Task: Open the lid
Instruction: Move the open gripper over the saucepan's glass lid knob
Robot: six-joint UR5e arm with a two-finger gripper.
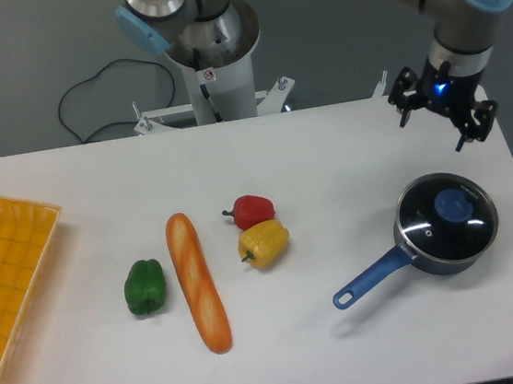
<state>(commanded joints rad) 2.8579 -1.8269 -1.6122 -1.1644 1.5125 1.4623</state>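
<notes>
- white table [367, 346], grey floor behind.
- nearest: baguette [198, 282], green pepper [144, 287], yellow basket [21, 239] at the left edge.
- mid: yellow pepper [264, 243] touching red pepper [253, 210].
- right: lid [448, 215] seated on blue-handled saucepan [370, 277].
- far right: gripper [444, 120] above and behind the pan, fingers spread, holding nothing.

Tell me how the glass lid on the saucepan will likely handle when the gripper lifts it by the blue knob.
The lid looks like rigid glass, so it probably won't flex but could crack if dropped. Its round blue knob seems smooth, so the open gripper may slip without a centred grasp. Sitting flat on the saucepan, it should lift straight off.
</notes>
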